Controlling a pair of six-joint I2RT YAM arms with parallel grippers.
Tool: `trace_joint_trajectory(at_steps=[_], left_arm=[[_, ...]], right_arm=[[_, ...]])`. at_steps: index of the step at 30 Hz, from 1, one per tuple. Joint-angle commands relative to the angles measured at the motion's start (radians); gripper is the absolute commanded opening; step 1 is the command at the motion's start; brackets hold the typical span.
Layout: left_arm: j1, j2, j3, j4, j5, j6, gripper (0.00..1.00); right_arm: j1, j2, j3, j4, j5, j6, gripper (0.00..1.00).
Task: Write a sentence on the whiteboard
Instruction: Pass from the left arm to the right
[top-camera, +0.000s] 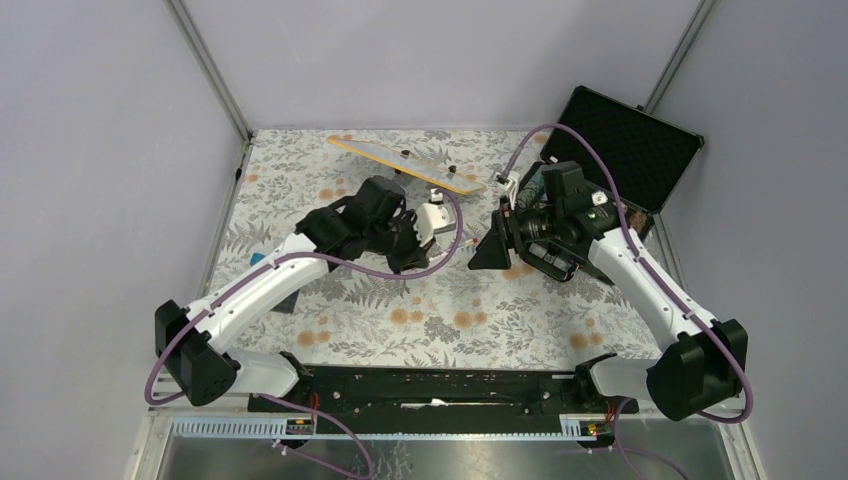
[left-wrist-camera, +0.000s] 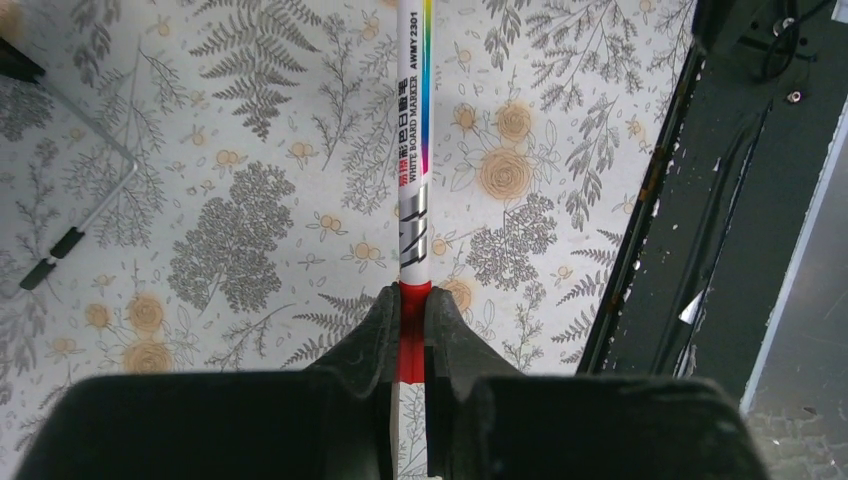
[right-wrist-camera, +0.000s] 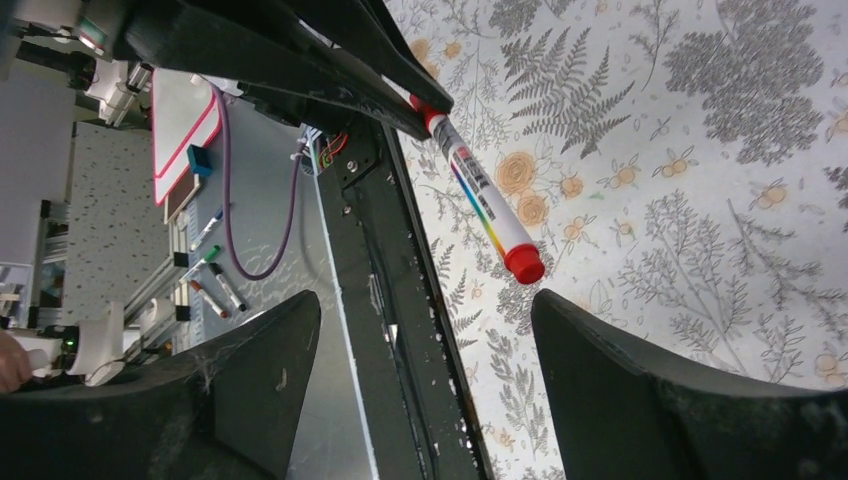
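The whiteboard (top-camera: 400, 160) rests tilted at the back of the table, with only its orange-yellow rim and a sliver of its face showing. The sentence is out of view. My left gripper (left-wrist-camera: 413, 300) is shut on the red band of a white whiteboard marker (left-wrist-camera: 415, 150) with a rainbow stripe. In the right wrist view the marker (right-wrist-camera: 480, 195) slants down from the left gripper (right-wrist-camera: 400, 95) to its red cap (right-wrist-camera: 524, 263). My right gripper (right-wrist-camera: 425, 298) stands open facing it, the cap just beyond its right fingertip (right-wrist-camera: 545, 300). The two grippers (top-camera: 410, 250) (top-camera: 485, 250) meet mid-table.
An open black foam-lined case (top-camera: 625, 145) stands at the back right. The black base rail (left-wrist-camera: 720, 200) runs along the near edge. Off the table lie several spare markers (right-wrist-camera: 210, 270) and a pink-rimmed board (right-wrist-camera: 185, 120). A black clip foot (left-wrist-camera: 55, 255) shows at left.
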Motion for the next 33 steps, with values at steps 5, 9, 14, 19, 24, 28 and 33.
trace_joint_trajectory(at_steps=[5, 9, 14, 19, 24, 28, 33], left_arm=[[-0.039, -0.006, 0.039, 0.024, 0.030, 0.038, 0.00], [-0.053, 0.001, 0.053, 0.008, 0.033, 0.052, 0.00], [-0.056, 0.009, 0.088, 0.004, 0.027, 0.053, 0.00], [-0.056, 0.014, 0.091, 0.003, 0.034, 0.051, 0.00], [-0.057, 0.013, 0.090, -0.009, 0.052, 0.061, 0.00], [-0.057, 0.012, 0.095, -0.016, 0.054, 0.069, 0.00], [-0.058, 0.015, 0.098, -0.016, 0.055, 0.066, 0.00]], right_arm=[[0.018, 0.010, -0.012, 0.057, -0.023, 0.070, 0.71], [0.018, 0.021, -0.005, 0.080, -0.022, 0.106, 0.68], [0.018, 0.028, -0.008, 0.084, -0.014, 0.105, 0.47], [0.019, 0.028, -0.008, 0.083, -0.010, 0.102, 0.24], [0.019, 0.035, 0.002, 0.083, 0.006, 0.101, 0.06], [0.018, 0.040, 0.008, 0.082, -0.010, 0.103, 0.68], [0.020, 0.045, 0.014, 0.083, -0.017, 0.102, 0.51]])
